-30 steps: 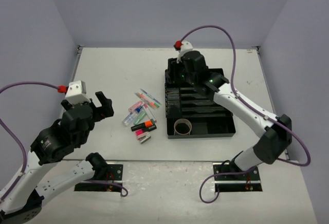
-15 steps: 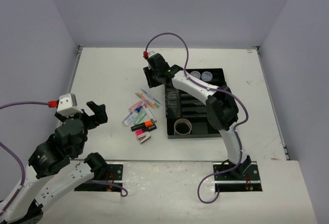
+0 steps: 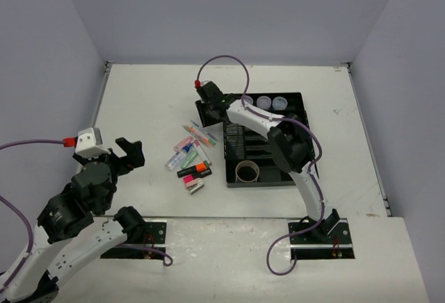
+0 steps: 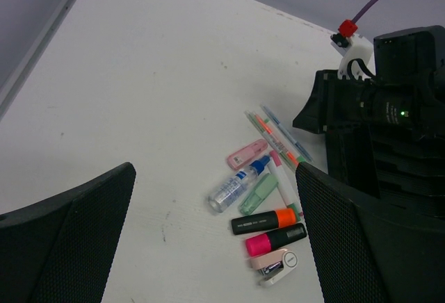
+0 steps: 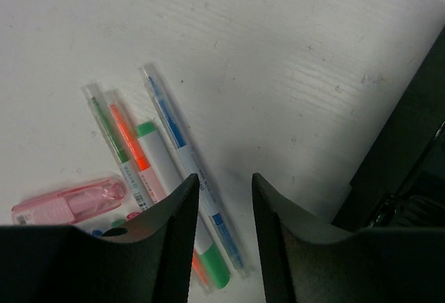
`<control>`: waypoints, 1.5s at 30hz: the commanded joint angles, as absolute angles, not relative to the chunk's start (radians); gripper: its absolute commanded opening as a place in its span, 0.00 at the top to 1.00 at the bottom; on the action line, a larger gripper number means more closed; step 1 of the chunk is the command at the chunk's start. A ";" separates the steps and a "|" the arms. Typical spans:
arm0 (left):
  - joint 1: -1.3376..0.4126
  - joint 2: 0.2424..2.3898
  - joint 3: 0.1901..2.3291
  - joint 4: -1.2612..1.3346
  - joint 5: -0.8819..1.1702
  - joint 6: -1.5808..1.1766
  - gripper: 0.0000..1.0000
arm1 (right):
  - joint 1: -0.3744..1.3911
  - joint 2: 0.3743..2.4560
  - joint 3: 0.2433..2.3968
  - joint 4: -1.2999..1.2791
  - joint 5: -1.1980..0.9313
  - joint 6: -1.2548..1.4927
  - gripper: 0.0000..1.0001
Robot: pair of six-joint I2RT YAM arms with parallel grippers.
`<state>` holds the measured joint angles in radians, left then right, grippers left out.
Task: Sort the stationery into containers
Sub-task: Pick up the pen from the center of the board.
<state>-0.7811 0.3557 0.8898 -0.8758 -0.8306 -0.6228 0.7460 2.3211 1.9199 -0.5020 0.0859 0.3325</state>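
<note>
White surface (image 3: 139,94) carries a black rectangular plastic organiser tray (image 3: 278,175) right of centre. The left claw (image 4: 214,171) gapes empty at near left. The right claw (image 5: 226,181), partly parted and empty, hovers beside the tray's far-left corner. A tan tape roll (image 3: 247,172) sits in the tray's near section and three round clear tubs (image 3: 264,101) at its far end. Thin coloured pens (image 5: 186,157) lie loose beneath the right claw.

The tray (image 3: 274,177) sits right of the table's (image 3: 146,94) centre. Three tubs (image 3: 264,101) line its far edge (side by side); the tape roll (image 3: 247,172) lies in its near-left corner. Pens (image 3: 201,133), bottle (image 3: 177,158) and highlighters (image 3: 197,171) lie just left of it.
</note>
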 commanded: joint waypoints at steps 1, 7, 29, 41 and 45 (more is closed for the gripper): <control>-0.781 0.335 0.888 -0.824 -0.856 -0.600 0.00 | 0.757 2.331 1.966 -0.519 0.105 0.358 0.63; -0.781 0.318 0.888 -0.824 -0.859 -0.601 0.00 | 0.761 2.329 1.973 -0.561 0.083 0.374 0.63; -0.782 0.305 0.890 -0.827 -0.857 -0.606 0.00 | 0.767 2.326 1.931 -0.588 0.049 0.475 0.63; -0.782 0.301 0.888 -0.825 -0.851 -0.601 0.00 | 0.764 2.298 1.875 -0.553 0.048 0.516 0.63; -0.781 0.302 0.888 -0.825 -0.850 -0.601 0.00 | 0.765 2.308 1.897 -0.580 0.054 0.519 0.67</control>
<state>-0.7811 0.3092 0.8898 -0.8723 -0.8303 -0.6159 0.7544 2.3341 1.8904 -0.5564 0.0509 0.4913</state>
